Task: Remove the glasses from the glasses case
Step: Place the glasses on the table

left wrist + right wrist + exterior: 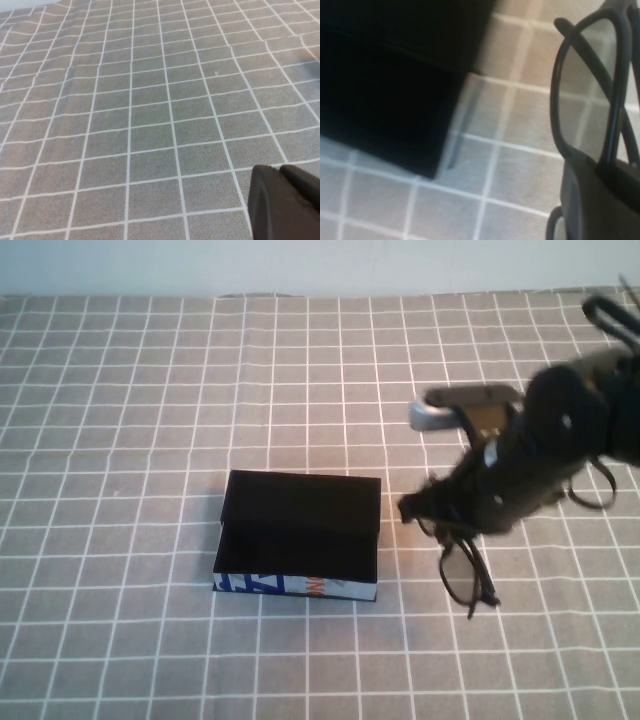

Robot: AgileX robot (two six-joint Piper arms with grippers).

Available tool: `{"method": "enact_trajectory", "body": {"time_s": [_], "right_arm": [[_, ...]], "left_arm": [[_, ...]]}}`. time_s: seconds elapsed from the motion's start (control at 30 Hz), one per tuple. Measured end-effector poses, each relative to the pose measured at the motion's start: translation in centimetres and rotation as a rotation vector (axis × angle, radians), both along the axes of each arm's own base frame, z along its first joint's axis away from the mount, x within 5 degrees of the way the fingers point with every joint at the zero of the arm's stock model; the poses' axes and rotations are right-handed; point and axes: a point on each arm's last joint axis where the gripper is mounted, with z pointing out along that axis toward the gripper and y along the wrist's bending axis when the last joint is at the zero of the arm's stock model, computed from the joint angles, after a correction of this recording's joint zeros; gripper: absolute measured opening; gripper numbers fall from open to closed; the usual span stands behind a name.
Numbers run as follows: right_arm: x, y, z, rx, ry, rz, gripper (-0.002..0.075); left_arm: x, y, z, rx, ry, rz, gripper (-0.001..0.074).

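Holding the glasses (465, 570) clear of the case (297, 535), the right gripper (440, 515) sits just to the right of the open box, low over the table. Grip is at the middle of the frame; one side of the pair hangs down toward the near edge, one lens visible below the arm in the high view. In the right wrist view the glasses (590, 95) show close up, a folded arm crossing the lens, the frame pinched in the finger pads (600, 200), so clenched on the frame.

Case: lid flap laid back, dark inside, printed front facing the near edge. Nothing visible in it. It lies apart from the hanging glasses, not touching them.

Left gripper (285, 205): only a dark tip in its own view, over bare checked cloth (150, 125); cannot tell its state. Not seen in the high view. Judged parked.

Judgement: removal looks done; what remains is setting the pair down.

- Carry a little further right so the frame lands well apart from the case wall.
- Lower until the hanging lens rim meets the cloth before releasing; a drop risks a bounce or a scratched lens.
- Mid-frame grip lets the pair swing, so move slowly.
- Release straight, then lift upward so a finger does not snag the folded arm.
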Motion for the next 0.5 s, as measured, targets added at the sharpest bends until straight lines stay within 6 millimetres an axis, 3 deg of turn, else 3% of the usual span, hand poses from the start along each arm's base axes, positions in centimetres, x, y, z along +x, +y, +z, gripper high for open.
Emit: {"method": "enact_trajectory", "body": {"time_s": [0.13,0.33,0.5], "right_arm": [[-0.1,-1.2,-2.3,0.038,0.036,-0.104,0.0016],[0.5,-1.1,-4.4,0.063,0.057,-0.151,0.0022],[0.8,-1.0,-5.8,0.046,0.088,-0.156,0.0132]], "left_arm": [[0.0,0.0,0.0,0.000,0.000,0.000,-0.0004],[0.0,0.0,0.0,0.000,0.000,0.000,-0.0005],[0.0,0.0,0.0,0.000,0.000,0.000,-0.0004]]}}
